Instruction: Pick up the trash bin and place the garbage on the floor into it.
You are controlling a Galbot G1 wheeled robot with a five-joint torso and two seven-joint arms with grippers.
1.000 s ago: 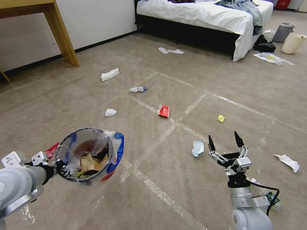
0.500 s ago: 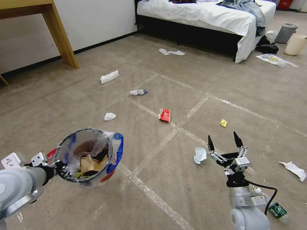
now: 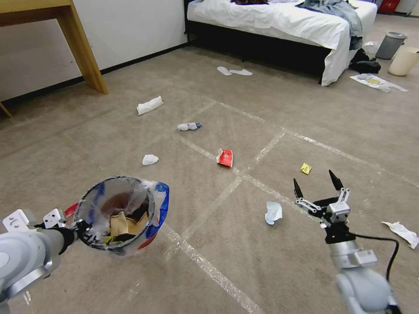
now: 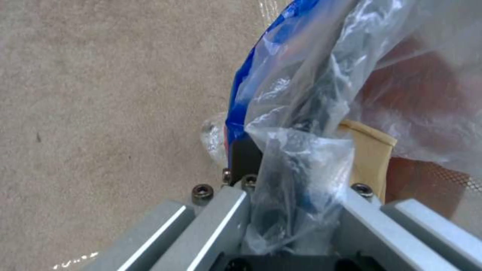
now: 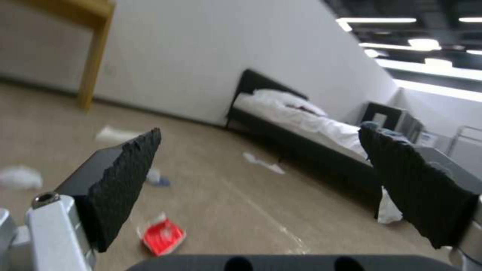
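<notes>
Two grippers busy: left gripper point(image 3: 80, 226) clamps trash bin point(image 3: 115, 211) rim; right gripper point(image 3: 317, 186) spread wide, empty. You move it toward white tissue point(image 3: 273, 212) at its 4 o'clock, bin kept level.

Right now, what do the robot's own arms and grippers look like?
Both arms are rounded silver-grey tubes. The right gripper has two pointed black fingers with ribbed pads on silver linkages, a black wrist collar, and a black cable looping beside it. The left gripper is dark, with white angular brackets and grey metal rails studded with bolts.
</notes>
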